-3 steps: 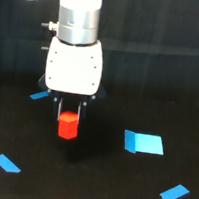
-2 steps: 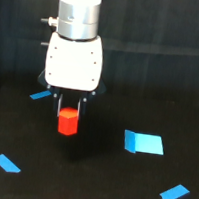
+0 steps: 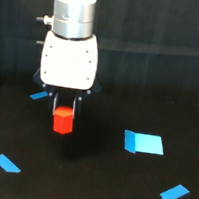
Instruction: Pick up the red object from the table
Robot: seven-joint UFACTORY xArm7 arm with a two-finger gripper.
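Note:
The red object (image 3: 63, 121), a small red-orange hexagonal block, sits between the two dark fingers of my gripper (image 3: 64, 113) in the exterior view. The gripper hangs straight down from the white wrist housing (image 3: 69, 61), and its fingers are closed against the block's upper sides. The block's lower half shows below the fingertips. It appears to hang just above the black table (image 3: 92, 182), left of centre, though any gap under it is hard to make out.
Flat blue pieces lie on the table: a small one (image 3: 39, 95) just behind the gripper on the exterior view's left, a large one (image 3: 142, 142) to the right, one at the front left (image 3: 6, 163) and one at the front right (image 3: 174, 193).
The gripper and the red object have moved up a little and slightly towards the exterior view's left. The blue pieces have not moved.

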